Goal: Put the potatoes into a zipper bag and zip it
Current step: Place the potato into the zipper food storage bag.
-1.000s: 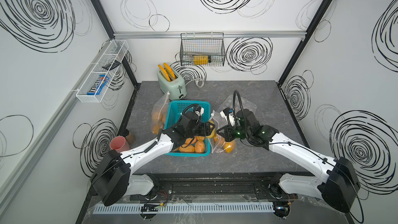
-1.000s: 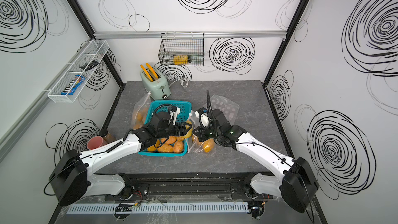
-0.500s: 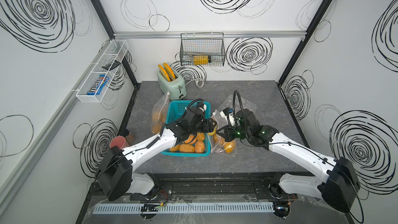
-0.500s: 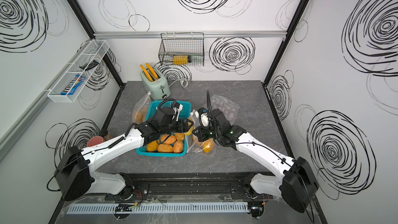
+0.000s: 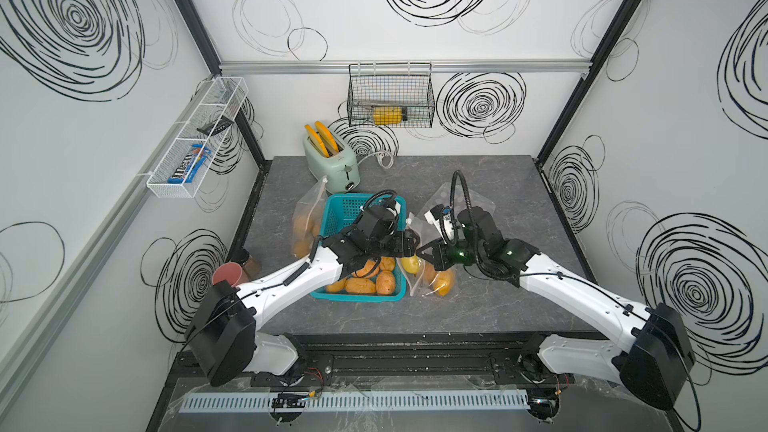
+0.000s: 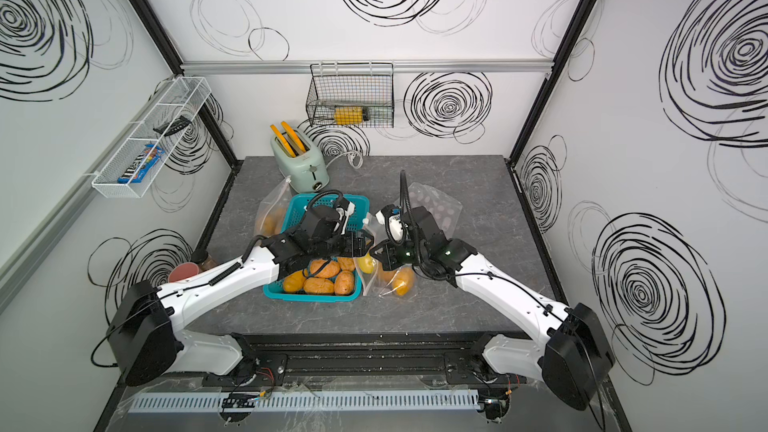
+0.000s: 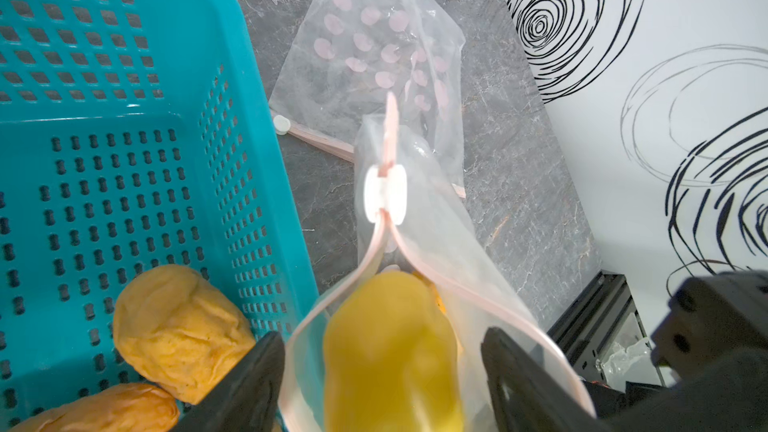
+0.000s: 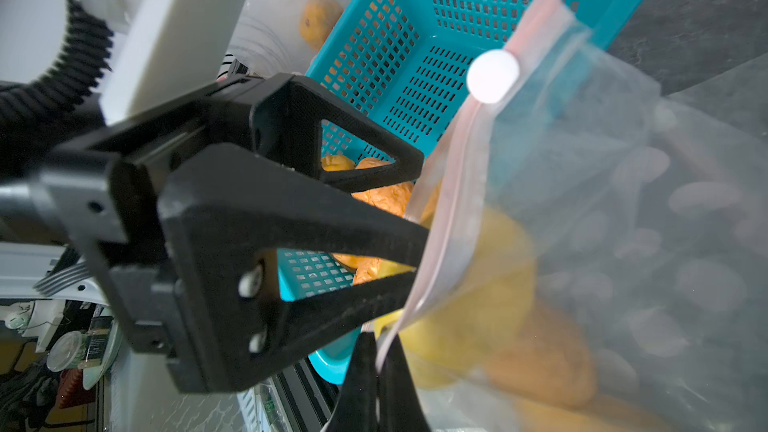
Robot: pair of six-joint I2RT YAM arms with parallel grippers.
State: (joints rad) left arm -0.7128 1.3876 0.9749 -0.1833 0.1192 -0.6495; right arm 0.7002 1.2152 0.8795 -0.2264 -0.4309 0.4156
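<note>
Here the spread left hand (image 7: 382, 336) flanks a smooth yellow potato (image 7: 390, 367); right hand (image 8: 380, 342) pinches the bag (image 8: 582, 201).

Mint toaster (image 5: 332, 164) with two orange slices (image 5: 321, 140) at back, black wire basket (image 5: 390, 93) hung behind, white wire shelf (image 5: 172, 189) hung left, teal basket (image 5: 345, 211) centre, pink cup (image 5: 227, 275) front-left.

Orange-brown potatoes (image 5: 361, 284) heaped in teal basket (image 5: 340, 218); pale yellow potato (image 7: 390, 347) in open zipper bag (image 7: 449, 251) mouth.
</note>
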